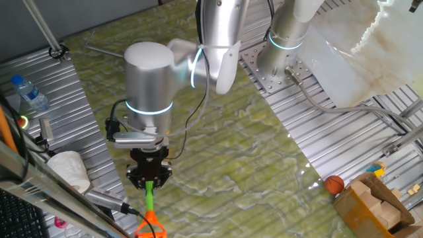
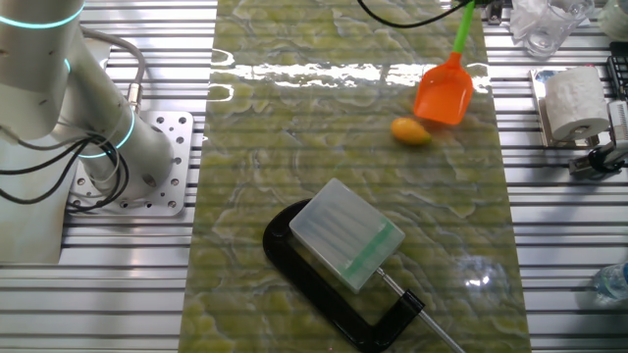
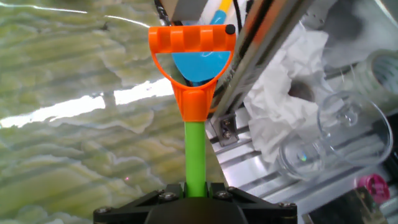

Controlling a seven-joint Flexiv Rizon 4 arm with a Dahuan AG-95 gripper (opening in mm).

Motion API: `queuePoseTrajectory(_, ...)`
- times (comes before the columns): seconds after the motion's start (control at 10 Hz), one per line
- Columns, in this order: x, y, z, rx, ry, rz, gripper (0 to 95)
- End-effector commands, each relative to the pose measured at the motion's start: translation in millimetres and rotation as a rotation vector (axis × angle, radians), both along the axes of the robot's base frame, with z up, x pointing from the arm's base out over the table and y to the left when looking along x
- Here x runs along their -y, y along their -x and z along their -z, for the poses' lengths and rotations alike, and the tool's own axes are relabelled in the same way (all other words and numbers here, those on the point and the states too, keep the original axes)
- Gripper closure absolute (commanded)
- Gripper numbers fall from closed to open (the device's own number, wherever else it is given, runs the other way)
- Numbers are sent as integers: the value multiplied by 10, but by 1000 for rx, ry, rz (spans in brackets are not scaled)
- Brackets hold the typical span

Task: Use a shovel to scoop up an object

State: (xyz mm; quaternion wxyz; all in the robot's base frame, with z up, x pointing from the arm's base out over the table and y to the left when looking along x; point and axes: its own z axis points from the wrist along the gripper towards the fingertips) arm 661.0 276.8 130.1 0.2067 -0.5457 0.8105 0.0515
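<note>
The shovel has an orange blade (image 2: 444, 92), a green shaft (image 1: 150, 196) and an orange D-shaped end (image 3: 192, 48). My gripper (image 1: 149, 180) is shut on the green shaft; in the hand view the shaft (image 3: 196, 155) runs up from between the jaws. In the other fixed view the blade hangs tilted just above and right of the object (image 2: 411, 130), a small yellow-orange oval lying on the green mat; blade edge and object are close, contact unclear. The object is hidden behind the arm in one fixed view.
A black clamp with a translucent box (image 2: 348, 233) lies on the mat's near side. An orange-brown ball (image 1: 334, 184) and a cardboard box (image 1: 373, 201) sit at the right. A paper roll (image 2: 571, 100), clear cups (image 3: 339, 134) and a bottle (image 1: 30, 92) crowd the table side near the handle.
</note>
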Motion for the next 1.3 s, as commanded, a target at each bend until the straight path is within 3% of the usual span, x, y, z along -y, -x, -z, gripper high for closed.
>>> queuePoseTrajectory(0.1,73,7,0,-30,-8,34,950)
queuePoseTrajectory(0.5,89,34,32,-13,-38,1,950)
queuePoseTrajectory(0.7,45,-4,-1,-9,-21,-25,950)
queuePoseTrajectory(1.0,-24,-31,-12,-11,-71,-3,950)
queuePoseTrajectory(1.3,-125,-12,25,-16,-78,15,950)
